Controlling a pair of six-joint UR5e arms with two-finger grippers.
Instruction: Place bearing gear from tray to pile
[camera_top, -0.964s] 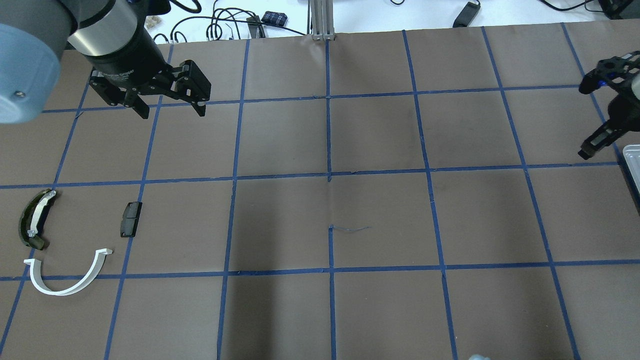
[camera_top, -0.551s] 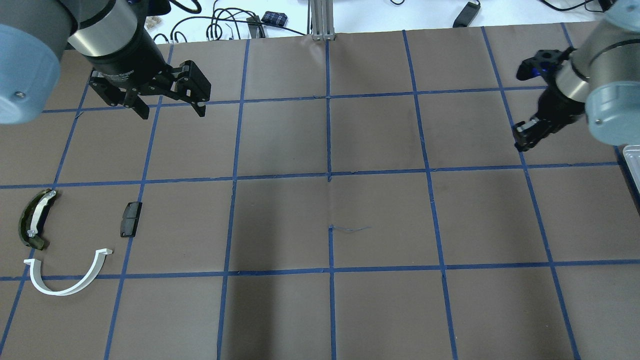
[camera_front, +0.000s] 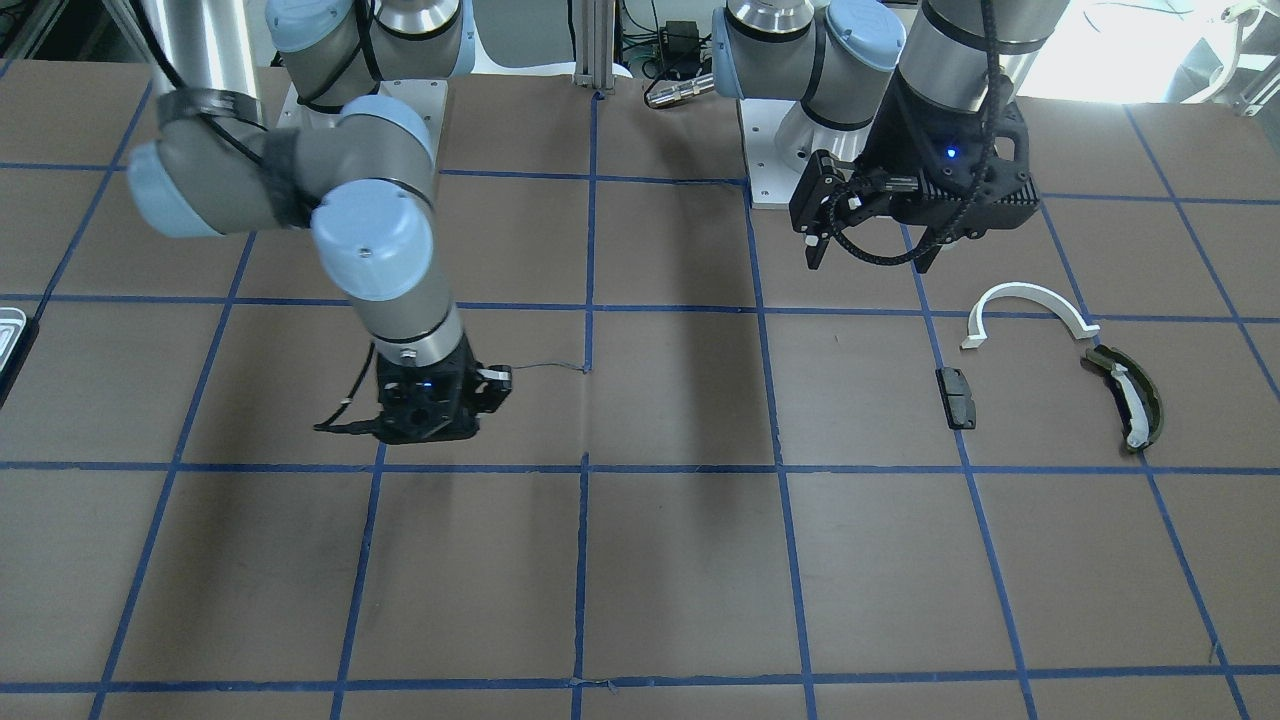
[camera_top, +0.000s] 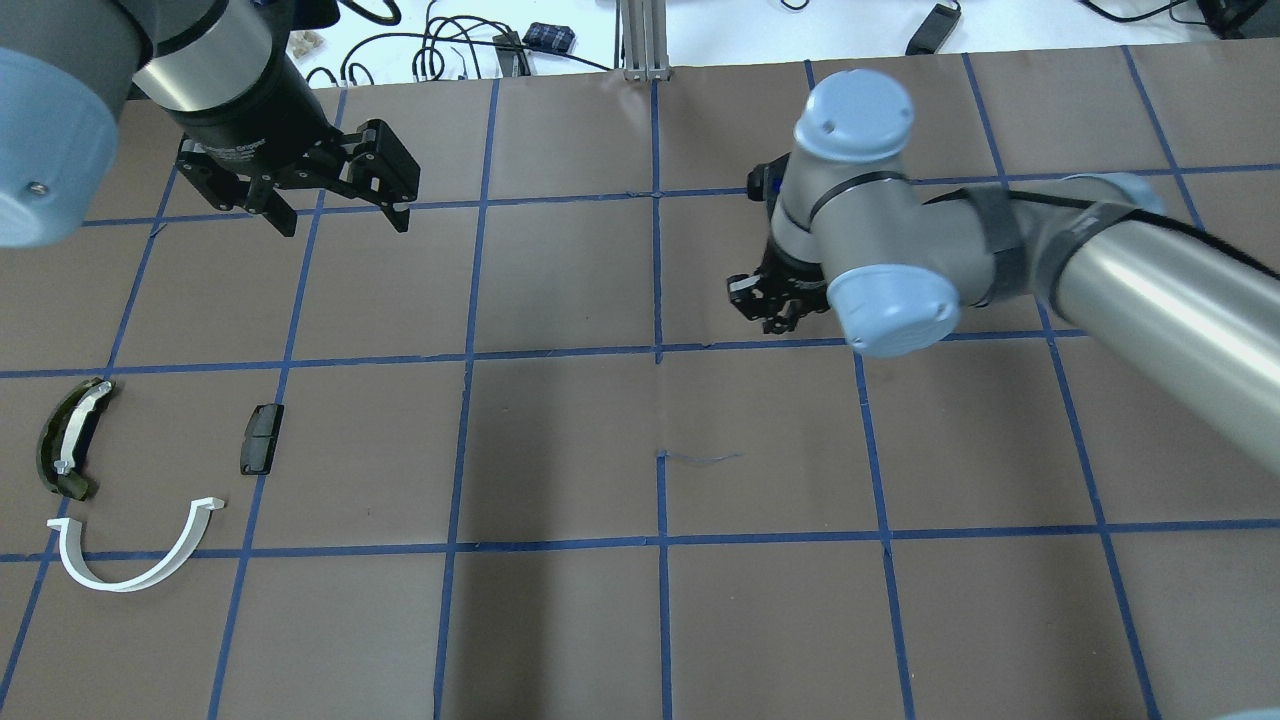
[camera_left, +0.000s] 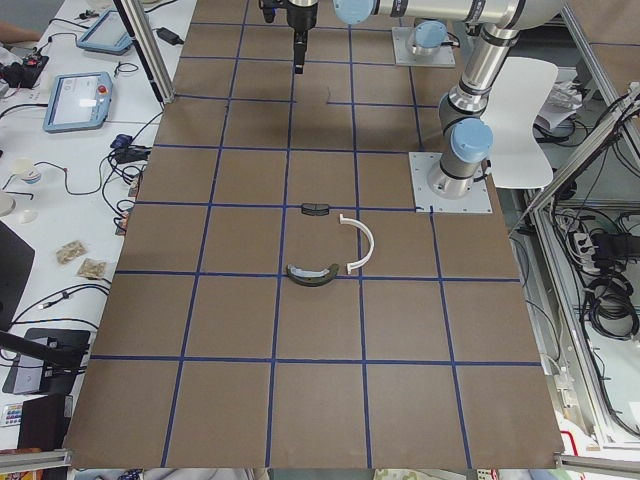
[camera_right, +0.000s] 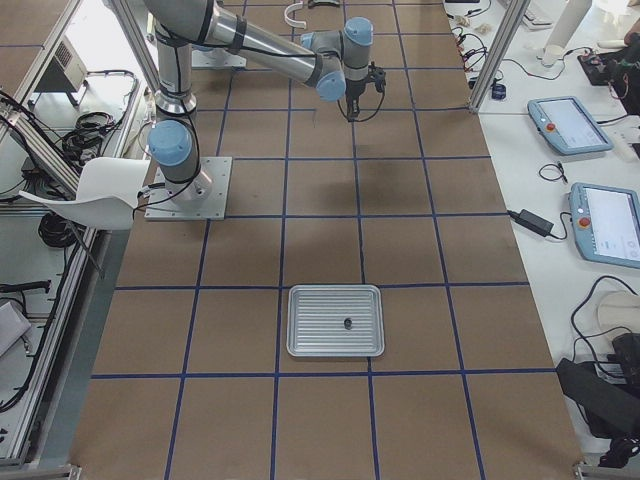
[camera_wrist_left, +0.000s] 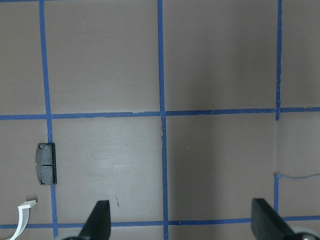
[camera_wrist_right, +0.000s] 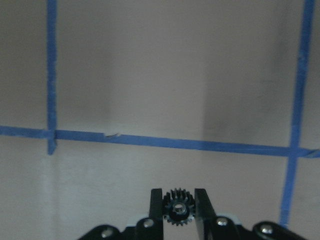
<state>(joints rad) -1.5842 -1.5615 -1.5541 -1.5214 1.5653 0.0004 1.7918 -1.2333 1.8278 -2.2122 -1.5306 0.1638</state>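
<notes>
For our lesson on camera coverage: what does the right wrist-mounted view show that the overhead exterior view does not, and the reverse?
Only the right wrist-mounted view shows the small black toothed gear, clamped between the fingers of the right gripper.

Only the overhead exterior view shows the open left gripper and the pile: a white plastic half-ring arc, an olive-dark curved piece with a white strip and a small black rectangular block.

Both show the right gripper and the brown table covering with blue tape grid lines.
</notes>
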